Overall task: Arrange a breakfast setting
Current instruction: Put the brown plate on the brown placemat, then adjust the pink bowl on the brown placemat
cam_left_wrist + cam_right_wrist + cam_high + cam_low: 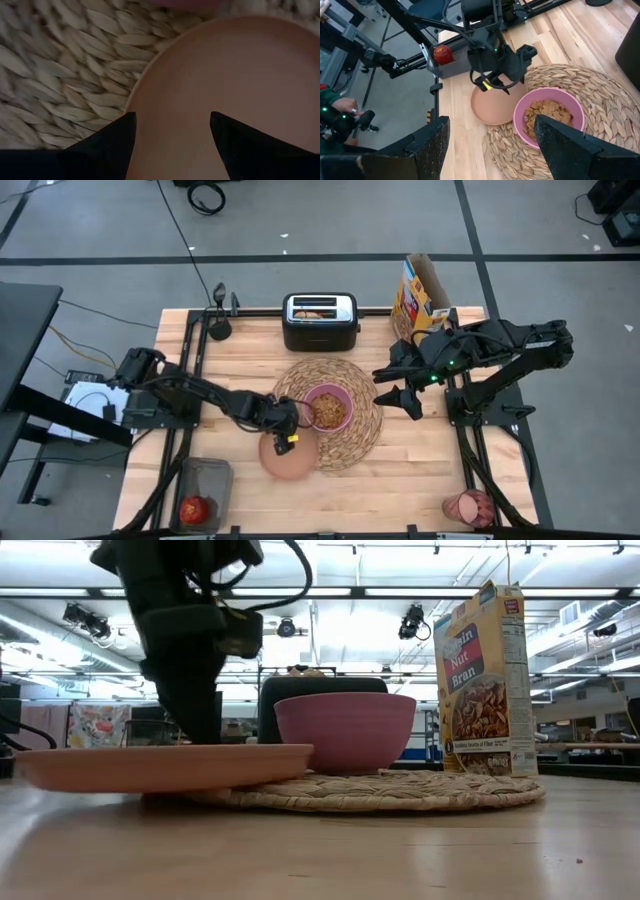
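A salmon-brown plate (pixel 287 460) lies near the table's middle, its right edge resting on the rim of the round woven placemat (pixel 345 442). My left gripper (pixel 172 120) points steeply down over the plate's far part, open, one finger above the plate's rim and one above its inside. A pink bowl (pixel 328 408) holding cereal stands on the placemat. My right gripper (pixel 397 386) hangs open, high above the placemat's right side, holding nothing. My left gripper stands with its open fingers (pixel 112 145) right at the plate's surface (pixel 210 75) near the rim that overlaps the placemat. I cannot tell whether they touch the plate.
A black toaster (pixel 320 320) and a yellow cereal box (pixel 420 295) stand at the far edge. A red apple (pixel 196 508) sits in a grey see-through bin at the near left. A pink tumbler (pixel 470 507) lies at the near right.
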### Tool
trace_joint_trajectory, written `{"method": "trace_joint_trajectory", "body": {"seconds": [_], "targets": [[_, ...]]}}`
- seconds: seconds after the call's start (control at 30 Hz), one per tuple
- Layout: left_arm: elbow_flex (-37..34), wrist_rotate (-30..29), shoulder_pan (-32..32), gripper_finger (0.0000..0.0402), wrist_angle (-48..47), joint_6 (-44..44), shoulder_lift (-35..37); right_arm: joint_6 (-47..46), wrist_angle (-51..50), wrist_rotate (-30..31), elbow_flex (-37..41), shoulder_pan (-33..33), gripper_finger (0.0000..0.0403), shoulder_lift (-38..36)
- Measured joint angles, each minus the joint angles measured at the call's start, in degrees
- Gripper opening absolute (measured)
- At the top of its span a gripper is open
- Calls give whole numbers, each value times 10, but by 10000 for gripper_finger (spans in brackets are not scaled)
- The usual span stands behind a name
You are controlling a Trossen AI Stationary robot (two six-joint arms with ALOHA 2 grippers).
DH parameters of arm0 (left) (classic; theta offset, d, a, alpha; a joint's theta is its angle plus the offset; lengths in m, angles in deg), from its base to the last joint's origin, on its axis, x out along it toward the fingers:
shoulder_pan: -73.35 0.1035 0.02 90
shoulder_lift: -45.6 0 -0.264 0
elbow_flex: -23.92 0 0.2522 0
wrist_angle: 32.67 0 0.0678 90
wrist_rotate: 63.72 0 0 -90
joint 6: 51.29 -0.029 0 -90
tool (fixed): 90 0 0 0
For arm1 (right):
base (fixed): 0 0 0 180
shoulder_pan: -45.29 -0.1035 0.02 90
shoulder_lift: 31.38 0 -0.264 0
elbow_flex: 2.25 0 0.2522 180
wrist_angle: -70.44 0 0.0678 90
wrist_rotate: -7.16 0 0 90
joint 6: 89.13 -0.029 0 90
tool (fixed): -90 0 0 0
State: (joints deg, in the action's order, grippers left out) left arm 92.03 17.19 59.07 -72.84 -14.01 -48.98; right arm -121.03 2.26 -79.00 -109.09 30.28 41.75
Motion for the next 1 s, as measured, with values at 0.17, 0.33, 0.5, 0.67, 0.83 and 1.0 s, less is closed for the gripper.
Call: {"method": "trace_joint_trajectory", "body": {"seconds": [0.17,0.33,0.5,0.67,0.83,1.0], "targets": [[0,7,16,260,-2,-2,3,0,0,0,0,0,293,0],[0,39,12,260,-2,-4,12,0,0,-1,0,0,293,0],[0,47,12,260,-5,-2,38,10,-1,-1,0,0,293,0],[0,33,14,260,9,-1,91,28,-11,17,5,0,293,0],[1,-9,14,260,54,-38,104,36,-7,30,83,-3,293,3],[-3,-16,22,260,67,-75,91,36,40,23,208,-10,293,28]]}}
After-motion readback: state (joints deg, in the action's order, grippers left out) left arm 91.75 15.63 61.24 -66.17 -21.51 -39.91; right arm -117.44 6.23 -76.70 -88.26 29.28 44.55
